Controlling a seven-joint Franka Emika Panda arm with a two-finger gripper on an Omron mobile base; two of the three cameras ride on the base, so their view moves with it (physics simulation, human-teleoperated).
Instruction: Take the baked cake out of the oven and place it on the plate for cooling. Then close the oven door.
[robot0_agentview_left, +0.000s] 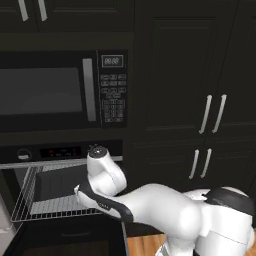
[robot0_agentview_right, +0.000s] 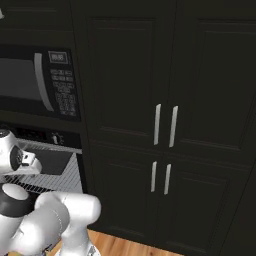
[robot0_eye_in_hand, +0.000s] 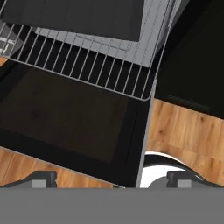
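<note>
The oven (robot0_agentview_left: 60, 152) stands open beneath the microwave (robot0_agentview_left: 62, 90), its door (robot0_eye_in_hand: 74, 122) dropped flat and level over the wood floor (robot0_eye_in_hand: 188, 131). A silver wire rack (robot0_agentview_left: 50, 202) is slid partway out over the door, and a dark flat tray (robot0_agentview_left: 57, 182) lies on it; in the hand view the same tray sits at the far end of the rack, whose near rim overhangs the door's dark glass. The cake cannot be made out in any view; if it is on the tray, it is too small or hidden to tell. The white arm (robot0_agentview_left: 165, 215) bends up from the lower right in the left base view, its wrist just in front of the rack's right end, below the oven's control strip with its red display. The tool (robot0_eye_in_hand: 111, 179) hangs above the near right corner of the door, its two dark fingertips (robot0_eye_in_hand: 41, 178) set wide apart with nothing between them, touching nothing. To the right of the oven rise tall dark cabinets (robot0_agentview_right: 165, 100) with silver bar handles.
</note>
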